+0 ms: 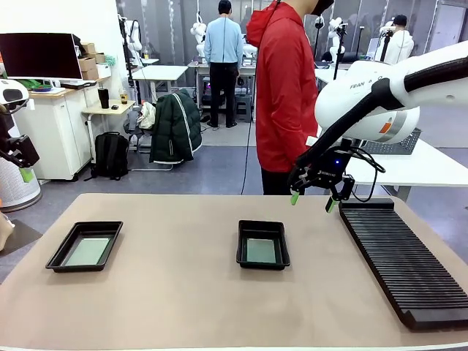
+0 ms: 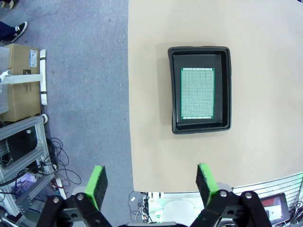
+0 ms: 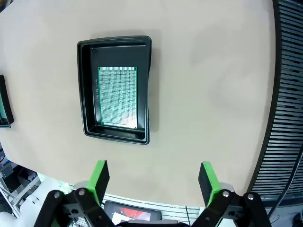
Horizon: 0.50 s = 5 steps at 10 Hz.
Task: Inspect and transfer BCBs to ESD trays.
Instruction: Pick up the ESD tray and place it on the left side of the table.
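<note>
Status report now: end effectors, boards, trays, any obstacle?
Left end effector open, empty, raised off the table's left edge. Right end effector open, empty, above table beside rack. One BCB in left tray, one BCB in middle tray. Nothing blocking.

Left arm [image 1: 13, 139] cut off at the front view's left edge, tool partly in frame. Slotted rack [image 1: 406, 259] clipped at right. Second tray [image 3: 4, 101] half cropped in right wrist view.
</note>
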{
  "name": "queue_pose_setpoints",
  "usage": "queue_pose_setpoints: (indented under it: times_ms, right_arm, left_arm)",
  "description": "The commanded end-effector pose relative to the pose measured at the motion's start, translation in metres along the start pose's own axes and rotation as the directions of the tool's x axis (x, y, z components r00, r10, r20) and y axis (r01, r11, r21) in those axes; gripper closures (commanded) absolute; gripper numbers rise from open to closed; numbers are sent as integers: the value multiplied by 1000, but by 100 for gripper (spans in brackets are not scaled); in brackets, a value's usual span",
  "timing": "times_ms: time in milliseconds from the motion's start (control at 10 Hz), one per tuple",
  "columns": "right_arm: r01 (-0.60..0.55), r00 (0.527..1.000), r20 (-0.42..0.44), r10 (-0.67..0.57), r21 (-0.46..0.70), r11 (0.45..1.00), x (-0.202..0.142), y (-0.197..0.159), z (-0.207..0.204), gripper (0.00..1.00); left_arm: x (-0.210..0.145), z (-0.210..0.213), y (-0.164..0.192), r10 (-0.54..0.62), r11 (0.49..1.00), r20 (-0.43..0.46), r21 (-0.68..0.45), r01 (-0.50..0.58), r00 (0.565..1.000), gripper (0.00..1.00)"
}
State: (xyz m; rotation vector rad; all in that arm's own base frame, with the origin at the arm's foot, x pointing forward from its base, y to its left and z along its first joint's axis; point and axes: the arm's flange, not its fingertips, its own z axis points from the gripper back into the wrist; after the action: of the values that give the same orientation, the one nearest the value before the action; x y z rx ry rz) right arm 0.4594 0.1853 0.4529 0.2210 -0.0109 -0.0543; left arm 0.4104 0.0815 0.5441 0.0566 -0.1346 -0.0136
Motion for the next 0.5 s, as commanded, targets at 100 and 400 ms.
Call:
queue_pose_setpoints:
  times_ms: [100, 400]
  right_arm:
    - [6, 1000, 4, -6, 12, 1000, -1, 0, -2, 0]
    - [6, 1000, 4, -6, 12, 1000, -1, 0, -2, 0]
  left_arm:
    - [-1, 0, -1, 2, 1000, 4, 0, -2, 1000, 0]
    - [-1, 0, -1, 2, 1000, 4, 0, -2, 1000, 0]
